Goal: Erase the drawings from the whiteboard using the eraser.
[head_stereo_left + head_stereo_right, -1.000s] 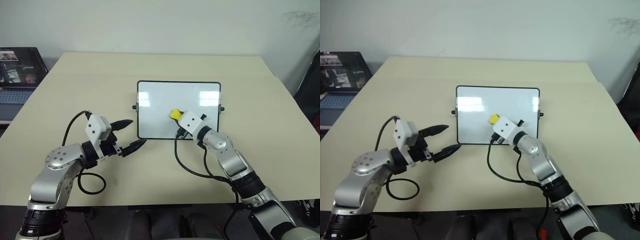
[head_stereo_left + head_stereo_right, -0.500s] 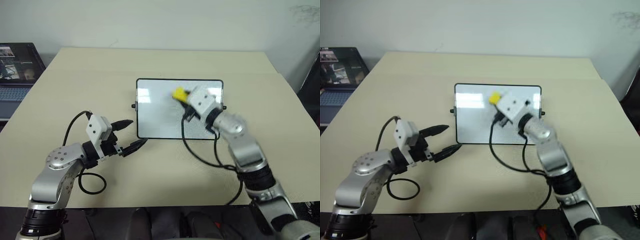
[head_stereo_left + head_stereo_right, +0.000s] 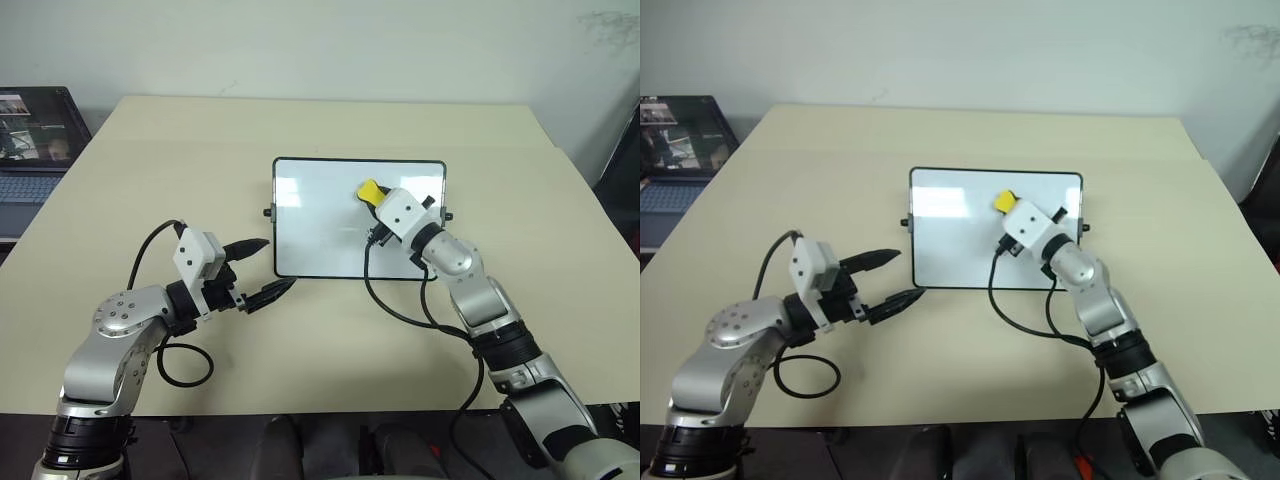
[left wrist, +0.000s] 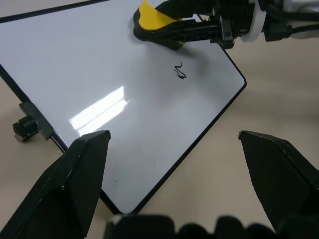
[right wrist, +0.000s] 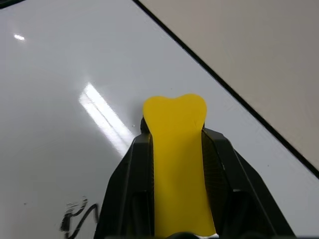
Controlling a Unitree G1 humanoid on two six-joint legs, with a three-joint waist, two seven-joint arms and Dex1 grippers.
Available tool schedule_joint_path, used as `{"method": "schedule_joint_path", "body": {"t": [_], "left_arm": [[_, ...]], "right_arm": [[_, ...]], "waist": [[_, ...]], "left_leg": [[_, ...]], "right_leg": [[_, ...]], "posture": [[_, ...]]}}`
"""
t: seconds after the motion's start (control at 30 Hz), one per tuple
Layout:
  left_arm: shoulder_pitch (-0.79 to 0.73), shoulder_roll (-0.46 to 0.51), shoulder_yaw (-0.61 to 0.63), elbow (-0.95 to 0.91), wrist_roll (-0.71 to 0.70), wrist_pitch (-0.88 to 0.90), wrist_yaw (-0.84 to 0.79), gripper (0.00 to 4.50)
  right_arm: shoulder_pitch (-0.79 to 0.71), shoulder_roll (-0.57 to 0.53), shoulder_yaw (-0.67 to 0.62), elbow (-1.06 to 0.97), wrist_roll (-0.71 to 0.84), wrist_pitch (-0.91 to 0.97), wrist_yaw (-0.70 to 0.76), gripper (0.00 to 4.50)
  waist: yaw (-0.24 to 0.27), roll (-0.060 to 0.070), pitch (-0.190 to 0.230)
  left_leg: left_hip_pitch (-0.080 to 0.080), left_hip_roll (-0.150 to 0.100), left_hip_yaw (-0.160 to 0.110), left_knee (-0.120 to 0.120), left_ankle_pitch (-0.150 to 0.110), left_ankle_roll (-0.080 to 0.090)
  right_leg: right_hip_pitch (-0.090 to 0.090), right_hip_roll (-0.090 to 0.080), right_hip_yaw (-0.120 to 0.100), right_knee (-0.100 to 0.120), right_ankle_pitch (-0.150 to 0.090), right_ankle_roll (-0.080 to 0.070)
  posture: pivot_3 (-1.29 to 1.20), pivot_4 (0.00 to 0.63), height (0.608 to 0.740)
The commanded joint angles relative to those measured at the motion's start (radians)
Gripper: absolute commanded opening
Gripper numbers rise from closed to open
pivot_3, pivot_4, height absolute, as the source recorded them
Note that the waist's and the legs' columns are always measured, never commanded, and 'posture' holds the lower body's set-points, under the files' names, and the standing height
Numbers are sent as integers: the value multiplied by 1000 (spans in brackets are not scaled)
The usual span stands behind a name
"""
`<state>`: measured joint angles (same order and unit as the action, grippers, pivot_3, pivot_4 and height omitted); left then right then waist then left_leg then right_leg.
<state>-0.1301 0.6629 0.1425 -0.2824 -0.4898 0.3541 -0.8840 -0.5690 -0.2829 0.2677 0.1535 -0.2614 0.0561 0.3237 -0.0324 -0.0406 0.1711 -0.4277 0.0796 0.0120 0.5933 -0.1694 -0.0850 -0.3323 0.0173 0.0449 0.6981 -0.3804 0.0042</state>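
- Desk (image 3: 150, 180), a broad beige top, carries the whiteboard near its middle, with wide bare surface on all sides of the board.
- Whiteboard (image 3: 320, 225) lies flat, its thin black frame unbroken all round and a small black knob on each short side; most of its white face is bare.
- Laptop (image 3: 35, 140) sits open off the desk's far left corner, well apart from the board.
- Left gripper (image 3: 262, 270) hovers just beside the board's near left corner, its fingers spread apart with nothing between them.
- Right gripper (image 3: 1008, 207) reaches over the board's far right part, fingers clamped on the eraser.
- Eraser (image 3: 368, 190), yellow, sits over the board close to its far edge.
- Drawings: one small black squiggle (image 4: 179, 71) shows on the board just beside the eraser.
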Motion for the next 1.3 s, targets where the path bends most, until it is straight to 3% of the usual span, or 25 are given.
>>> {"method": "schedule_joint_path", "body": {"t": [0.03, 0.3, 0.4, 0.57, 0.67, 0.77, 1.0, 1.13, 1.3], "left_arm": [[-12, 3, 12, -27, -17, 0, -2, 4500], [-16, 4, 10, -28, -18, 7, -7, 4500], [-19, 2, 7, -25, -17, 6, -7, 4500], [-18, 1, 8, -23, -17, 4, -7, 4500], [-15, 0, 8, -23, -17, 4, -7, 4500], [-16, -3, 4, -22, -18, 4, -9, 4500], [-27, -6, -4, -14, -16, 4, -14, 4500], [-29, -7, -6, -17, -16, 5, -14, 4500], [-27, -5, -5, -18, -17, 5, -14, 4500]], "right_arm": [[75, 9, 34, 52, -19, 6, 5, 986], [171, 53, 84, 46, 2, 60, 61, 986], [165, 64, 71, -6, 21, 91, 84, 986], [107, 72, -4, -269, 84, 217, 129, 986], [55, 74, -54, -350, 104, 271, 111, 986], [-10, 64, -97, -300, 87, 262, 59, 986], [-111, 31, -121, -100, 69, 219, -4, 986], [-82, 46, -72, -21, 71, 231, 15, 985], [-4, 67, -1, -68, 71, 271, 65, 985]], "waist": [[-1, 0, 0], [-5, 0, 0], [-7, 0, 0], [-5, 2, 2], [-3, 3, 2], [1, 2, 2], [2, 3, 2], [0, 2, 2], [-2, 2, 1]], "left_leg": [[1, 0, 0, 0, 0, 0], [27, 1, 0, -1, 0, 0], [29, 1, -1, -1, 0, 1], [25, 1, -2, -1, 1, 1], [8, 1, -2, -1, 1, 1], [-3, 0, -1, -1, 1, 1], [-5, 0, 2, -3, 0, -1], [-4, 0, 1, -2, 0, 0], [-1, 0, 1, -1, 0, 0]], "right_leg": [[1, 0, 0, 0, 0, 0], [18, -1, 2, 0, -3, 4], [20, -1, 3, 0, -3, 4], [17, -1, 3, 0, -3, 4], [6, -1, 2, 1, -1, 3], [-3, 0, 1, 0, 1, 1], [-4, -1, 2, -5, 0, 1], [-4, 0, 1, -3, 0, 1], [-2, 0, 1, 0, 0, 1]], "posture": [[0, 150, 740], [0, 150, 740], [0, 150, 740], [0, 150, 740], [0, 150, 740], [0, 150, 740], [0, 150, 740], [0, 150, 740], [0, 150, 740]]}}
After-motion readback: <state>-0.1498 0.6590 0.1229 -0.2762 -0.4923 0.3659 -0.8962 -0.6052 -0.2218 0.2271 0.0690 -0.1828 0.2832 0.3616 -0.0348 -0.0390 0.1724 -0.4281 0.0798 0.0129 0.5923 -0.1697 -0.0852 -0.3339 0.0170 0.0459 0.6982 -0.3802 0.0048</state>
